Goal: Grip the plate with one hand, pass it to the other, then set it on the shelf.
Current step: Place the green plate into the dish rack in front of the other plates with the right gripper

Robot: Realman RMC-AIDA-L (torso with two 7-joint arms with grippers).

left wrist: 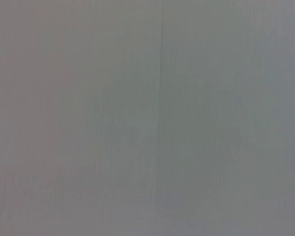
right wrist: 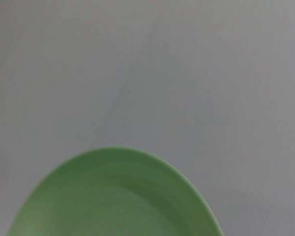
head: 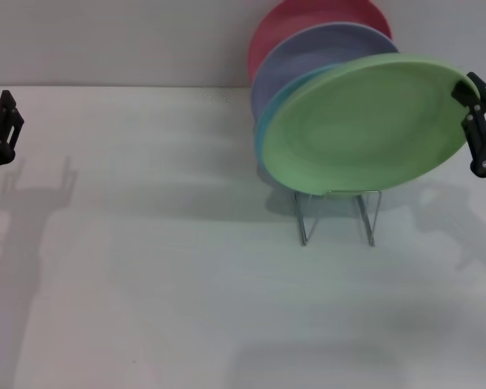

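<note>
The light-green plate (head: pixel 364 126) is tilted, its face towards me, at the front of the silver wire shelf (head: pixel 338 215), whose loops show below it. I cannot tell whether its lower edge rests on the wire. My right gripper (head: pixel 468 96) is shut on the plate's right rim. The plate also fills the lower part of the right wrist view (right wrist: pixel 118 196). My left gripper (head: pixel 4 121) hangs over the table at the far left, away from the plate, holding nothing I can see. The left wrist view shows only a plain grey surface.
Behind the green plate in the shelf stand a turquoise-blue plate (head: pixel 269 113), a lavender plate (head: pixel 308 53) and a pink-red plate (head: pixel 287 24). The white table (head: pixel 162 267) stretches left and in front of the shelf. A wall rises behind it.
</note>
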